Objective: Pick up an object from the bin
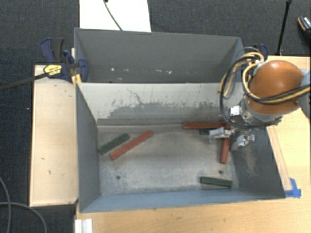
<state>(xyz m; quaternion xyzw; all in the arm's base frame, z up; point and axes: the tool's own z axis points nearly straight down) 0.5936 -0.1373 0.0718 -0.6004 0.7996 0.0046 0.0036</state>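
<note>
Arm: the tool sat low at the right end of the bin; whether spread or pressed together could not be told.
Under it: a red stick lay pointing frontward.
Nearby: a second red stick by the back wall, a green stick near the front.

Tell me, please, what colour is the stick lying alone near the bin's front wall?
The stick is dark green, clearest in the camera view.

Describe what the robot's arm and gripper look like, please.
The wrist end carries a rounded, glossy orange cover, dome-shaped. Black and pale yellow cables loop out beside it. Under the cover sits a small silvery metal gripper with dark fittings.
</note>
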